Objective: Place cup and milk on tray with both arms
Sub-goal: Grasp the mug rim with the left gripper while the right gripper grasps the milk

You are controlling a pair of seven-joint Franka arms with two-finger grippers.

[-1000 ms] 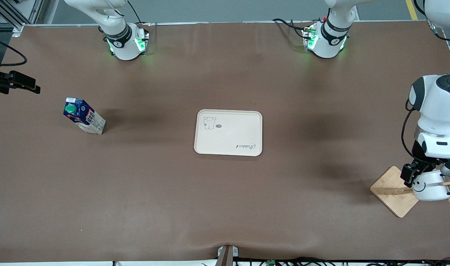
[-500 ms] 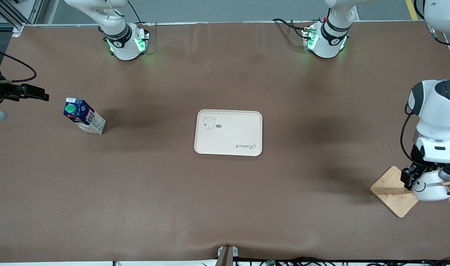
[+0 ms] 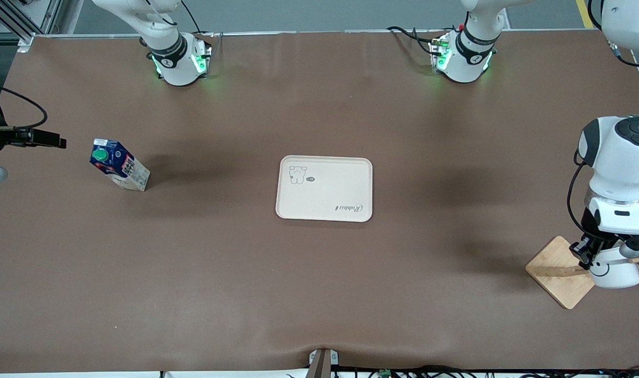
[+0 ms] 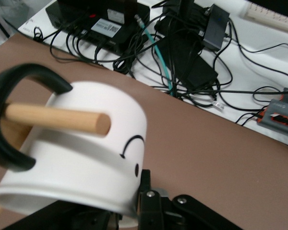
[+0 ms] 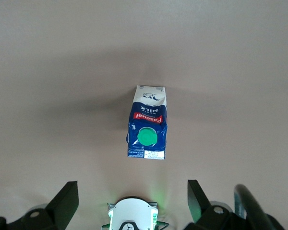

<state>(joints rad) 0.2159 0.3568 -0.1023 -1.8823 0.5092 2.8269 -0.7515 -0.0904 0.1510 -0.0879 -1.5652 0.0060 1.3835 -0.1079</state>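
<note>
The cup hangs by its black handle on a wooden peg of a stand at the left arm's end of the table. My left gripper is shut on the cup's rim; in the left wrist view one finger presses the cup's outer wall and the other is hidden. The milk stands toward the right arm's end. My right gripper is open and empty, in the air beside the milk and apart from it; the right wrist view shows the milk off from the gripper. The tray lies bare mid-table.
The stand's square wooden base lies under the cup, near the table's edge. The arms' green-lit bases stand along the table's edge farthest from the front camera. Cables and black boxes lie off the table past the cup.
My left arm has sunk a little and the cup has shifted slightly along the peg with it. My right gripper has come down and closer to the milk.
</note>
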